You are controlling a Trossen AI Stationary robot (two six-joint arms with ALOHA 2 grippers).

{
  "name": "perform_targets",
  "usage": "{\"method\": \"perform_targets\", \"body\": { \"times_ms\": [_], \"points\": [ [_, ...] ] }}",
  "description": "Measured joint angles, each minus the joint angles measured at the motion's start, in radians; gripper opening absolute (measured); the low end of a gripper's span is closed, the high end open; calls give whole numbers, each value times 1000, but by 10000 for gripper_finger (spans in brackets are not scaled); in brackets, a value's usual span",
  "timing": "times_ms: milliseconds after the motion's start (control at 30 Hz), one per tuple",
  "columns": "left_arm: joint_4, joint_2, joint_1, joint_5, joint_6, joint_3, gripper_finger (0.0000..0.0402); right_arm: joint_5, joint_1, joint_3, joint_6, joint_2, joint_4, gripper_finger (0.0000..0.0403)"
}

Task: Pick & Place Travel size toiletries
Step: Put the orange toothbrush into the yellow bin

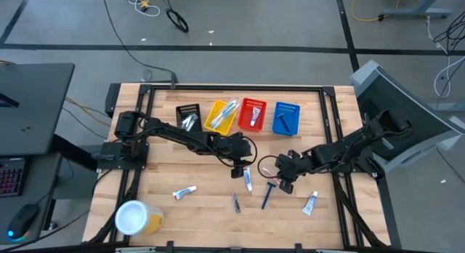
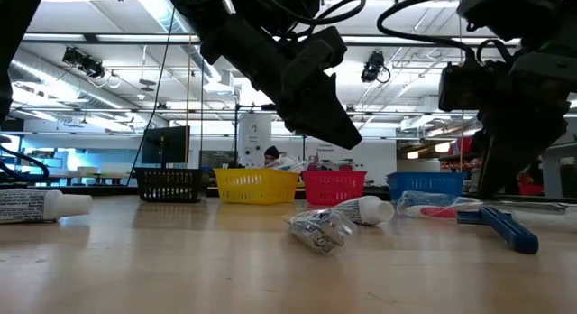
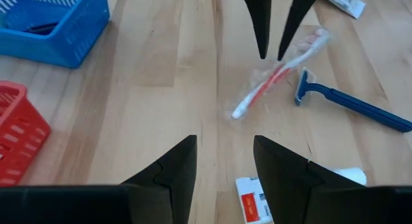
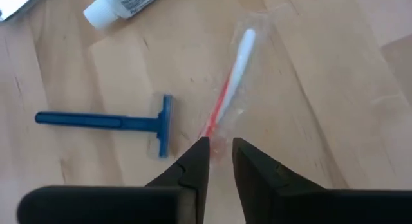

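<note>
A red-and-white toothbrush in a clear wrapper (image 4: 233, 76) lies flat on the wooden table, next to a blue-handled razor (image 4: 109, 122) and a white tube (image 4: 122, 5). My right gripper (image 4: 219, 147) hovers with a narrow gap over the toothbrush's red handle end; it also shows in the left wrist view (image 3: 271, 55). My left gripper (image 3: 225, 143) is open above bare wood near the table's middle (image 1: 238, 173), beside a white tube with a red mark (image 3: 251, 201). Another tube (image 1: 184, 193), a silvery packet (image 1: 236, 202) and one more tube (image 1: 311, 203) lie toward the near edge. My right gripper comes at the toothbrush's red handle end (image 4: 215, 130) slanting down, its fingertips (image 4: 201, 147) on either side of the wrapper's end. I cannot tell whether they touch it. The toothbrush lies flat on the table.
Black (image 1: 189, 116), yellow (image 1: 221, 115), red (image 1: 252, 113) and blue (image 1: 286, 117) baskets stand in a row along the far side, each with items inside. A yellow tub with a white lid (image 1: 134, 218) sits at the near left corner. Both arms meet over the table's middle.
</note>
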Motion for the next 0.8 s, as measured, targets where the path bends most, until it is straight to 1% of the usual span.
{"method": "perform_targets", "body": {
  "times_ms": [200, 333, 433, 667, 800],
  "points": [
    [1, 0, 0, -16, 0, 0, 161, 2, 0, 0, 12, 0, 20, 107],
    [1, 0, 0, -16, -5, 0, 161, 6, 3, 0, 19, 3, 28, 115],
    [1, 0, 0, -16, -5, 0, 161, 30, 3, 0, 19, 31, 33, 116],
    [0, -1, 0, -16, -16, 0, 161, 28, 5, 5, 11, 154, 183, 116],
    [0, -2, 0, -16, -26, 0, 161, 35, 5, 5, -2, 182, 203, 116]
  ]
}}
